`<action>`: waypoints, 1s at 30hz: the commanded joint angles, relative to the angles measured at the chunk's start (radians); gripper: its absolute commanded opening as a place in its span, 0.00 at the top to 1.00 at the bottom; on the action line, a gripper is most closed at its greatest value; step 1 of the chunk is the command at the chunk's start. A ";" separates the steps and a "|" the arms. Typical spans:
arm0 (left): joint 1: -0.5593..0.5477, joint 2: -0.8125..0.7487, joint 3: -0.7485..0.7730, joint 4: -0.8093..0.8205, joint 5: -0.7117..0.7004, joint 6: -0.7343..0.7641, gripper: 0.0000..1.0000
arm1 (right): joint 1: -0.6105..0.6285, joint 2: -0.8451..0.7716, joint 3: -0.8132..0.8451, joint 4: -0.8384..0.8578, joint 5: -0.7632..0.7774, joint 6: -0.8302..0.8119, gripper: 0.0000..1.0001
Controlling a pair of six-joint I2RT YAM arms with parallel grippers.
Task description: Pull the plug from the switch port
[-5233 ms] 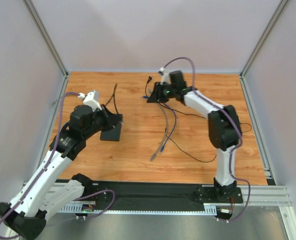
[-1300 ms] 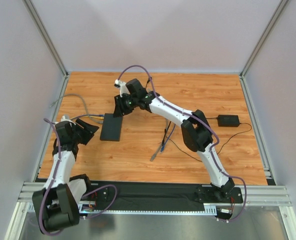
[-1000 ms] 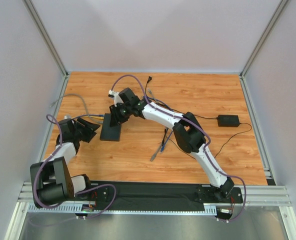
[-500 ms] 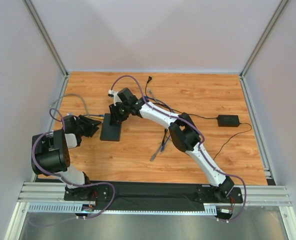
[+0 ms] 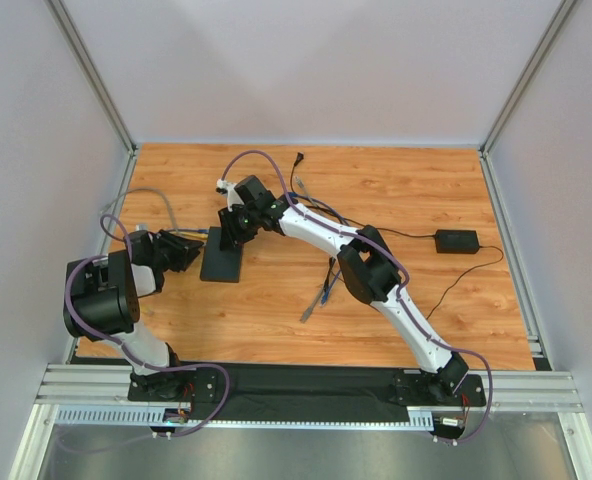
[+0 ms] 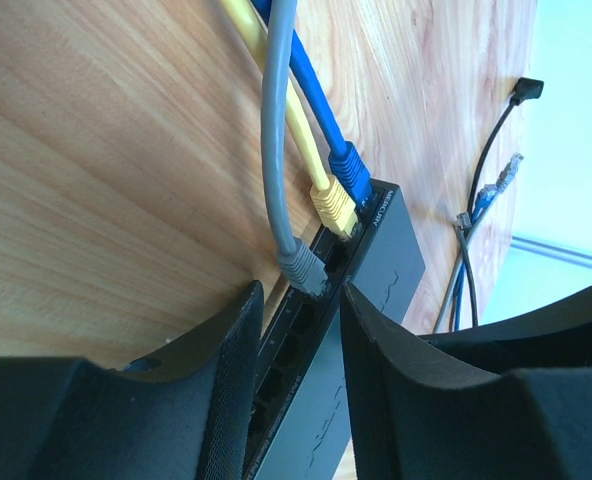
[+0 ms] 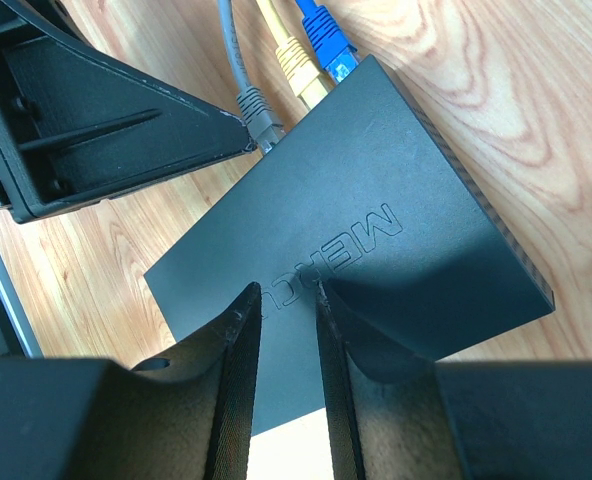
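3 cables (image 6: pixel 276 120) crowd switch (image 7: pixel 396 180); L claw (image 6: pixel 301 297) spread near grey plug (image 6: pixel 302 268), R claw (image 7: pixel 288 296) slightly parted.

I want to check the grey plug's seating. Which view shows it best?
Left wrist: the grey plug is close-up, seated in the switch. Right wrist shows it smaller, at the switch's edge; top view, too small to tell.

Wood table (image 5: pixel 426 180) w/ switch (image 5: pixel 222 262), adapter (image 5: pixel 455 240), cables (image 5: pixel 326 275).

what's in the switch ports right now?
The switch holds a grey plug, yellow plug and blue plug, side by side. Ports showing between the fingers of the left gripper look empty; those fingers cover any further ones.
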 commanded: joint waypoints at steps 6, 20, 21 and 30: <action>-0.011 0.046 -0.005 0.042 -0.030 -0.002 0.57 | -0.003 0.023 0.033 -0.030 0.022 -0.020 0.70; -0.034 0.076 0.016 -0.002 -0.082 -0.036 0.62 | -0.003 0.027 0.039 -0.024 0.017 -0.017 0.70; -0.034 0.079 0.010 0.001 -0.087 -0.039 0.63 | -0.004 0.027 0.039 -0.024 0.017 -0.015 0.70; -0.036 0.095 -0.016 0.041 -0.105 -0.075 0.88 | -0.004 0.042 0.042 -0.018 0.017 0.003 0.70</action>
